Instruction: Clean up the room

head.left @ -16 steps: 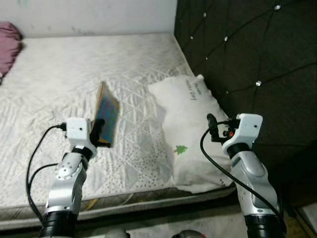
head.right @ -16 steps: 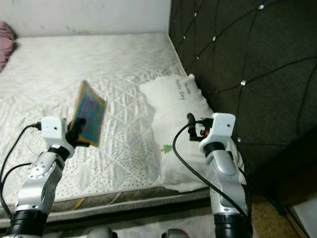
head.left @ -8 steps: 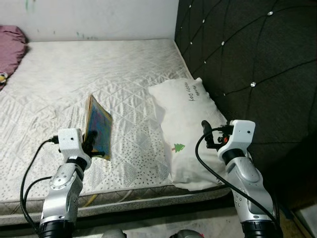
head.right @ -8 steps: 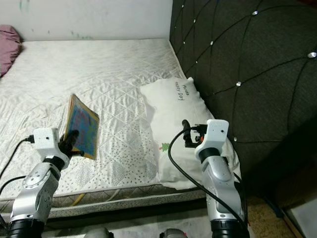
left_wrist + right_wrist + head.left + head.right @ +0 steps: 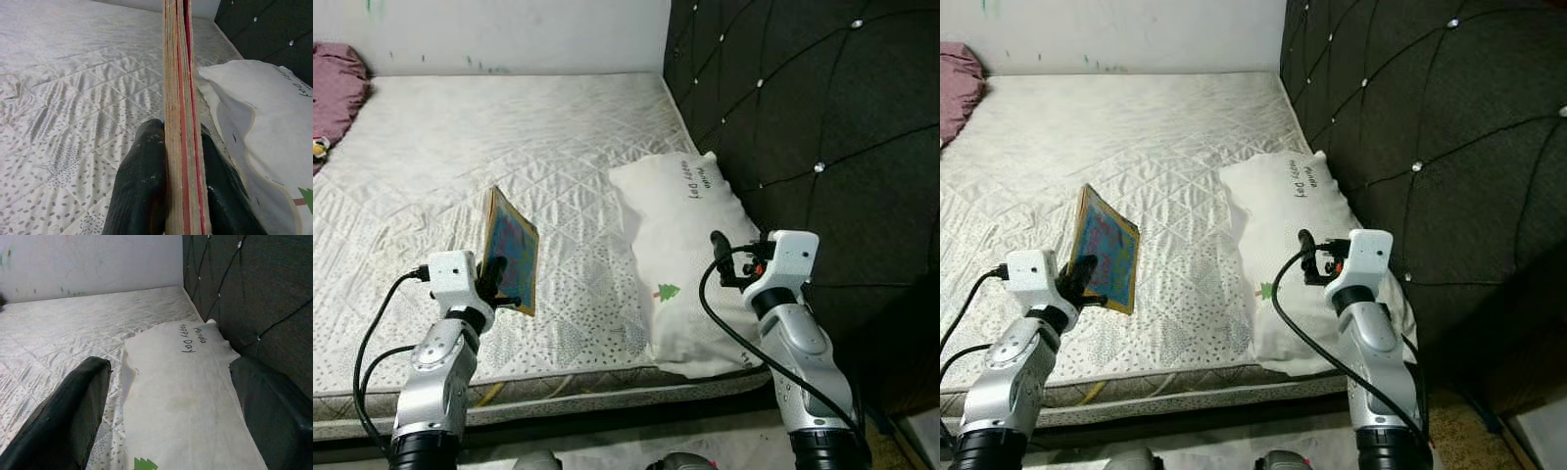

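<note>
Lowered since a second ago: thin, stiff, colourful picture book [image 5: 511, 250], upright above the white quilted mattress [image 5: 460, 147], clamped at its lower edge by left gripper [image 5: 182, 161]; light, likely slippery. Right gripper [image 5: 171, 406] fingers apart over white pillow [image 5: 690, 245].

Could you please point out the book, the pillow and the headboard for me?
book [image 5: 512, 251], left eye view, on its colourful cover.
pillow [image 5: 680, 245], left eye view, on its white middle.
headboard [image 5: 1430, 117], right eye view, on a dark tufted panel.
</note>
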`<state>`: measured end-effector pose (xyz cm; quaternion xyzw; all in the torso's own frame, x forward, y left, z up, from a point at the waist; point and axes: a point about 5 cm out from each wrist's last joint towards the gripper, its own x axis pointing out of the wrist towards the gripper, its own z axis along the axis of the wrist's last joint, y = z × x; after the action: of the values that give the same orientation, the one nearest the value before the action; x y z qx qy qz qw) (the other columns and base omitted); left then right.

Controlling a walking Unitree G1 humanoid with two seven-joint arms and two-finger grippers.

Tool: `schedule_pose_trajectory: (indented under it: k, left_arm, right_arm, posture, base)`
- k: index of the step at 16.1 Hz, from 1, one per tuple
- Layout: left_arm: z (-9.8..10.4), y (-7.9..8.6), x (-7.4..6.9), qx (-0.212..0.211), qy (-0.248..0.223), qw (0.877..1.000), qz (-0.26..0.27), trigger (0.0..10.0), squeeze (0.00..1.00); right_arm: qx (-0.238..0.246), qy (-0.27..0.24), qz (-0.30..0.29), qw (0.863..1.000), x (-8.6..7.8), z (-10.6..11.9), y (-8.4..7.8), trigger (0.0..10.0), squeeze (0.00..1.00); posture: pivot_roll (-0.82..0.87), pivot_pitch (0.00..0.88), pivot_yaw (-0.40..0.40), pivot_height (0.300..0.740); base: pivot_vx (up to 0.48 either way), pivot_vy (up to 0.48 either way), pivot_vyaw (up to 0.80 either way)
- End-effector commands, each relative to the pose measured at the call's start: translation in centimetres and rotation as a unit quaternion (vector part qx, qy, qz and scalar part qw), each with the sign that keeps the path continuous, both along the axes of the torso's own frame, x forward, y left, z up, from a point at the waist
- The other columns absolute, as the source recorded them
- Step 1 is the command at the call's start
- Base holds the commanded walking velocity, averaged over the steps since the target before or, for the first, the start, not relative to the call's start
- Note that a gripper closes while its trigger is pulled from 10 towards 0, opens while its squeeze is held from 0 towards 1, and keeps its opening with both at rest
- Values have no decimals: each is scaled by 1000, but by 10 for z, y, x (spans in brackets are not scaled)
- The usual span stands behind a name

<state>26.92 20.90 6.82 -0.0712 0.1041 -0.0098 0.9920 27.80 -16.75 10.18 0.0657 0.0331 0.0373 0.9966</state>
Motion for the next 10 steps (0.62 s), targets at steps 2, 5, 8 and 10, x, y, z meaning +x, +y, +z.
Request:
schedule_pose_trajectory:
  k: [2,5,8,10]
  left_arm:
    - [14,1,6,7,-27,1000,2,10000,0]
    - [13,0,6,9,-28,1000,6,10000,0]
    - [13,-2,6,8,-28,1000,7,10000,0]
    - [13,-3,6,7,-29,1000,8,10000,0]
  right_arm:
    - [2,-3,3,1000,1,2,1,10000,0]
    - [6,-4,9,1000,1,3,1,10000,0]
    - [8,-5,14,1000,0,3,3,10000,0]
    - [9,-4,16,1000,0,3,3,10000,0]
  posture:
    - [-16,0,-28,677]
    - [-19,0,-30,673]
    - [-22,0,-32,653]
    - [-21,0,-36,653]
  base:
    - [0,0,0]
    - [0,0,0]
    - [0,0,0]
    - [0,0,0]
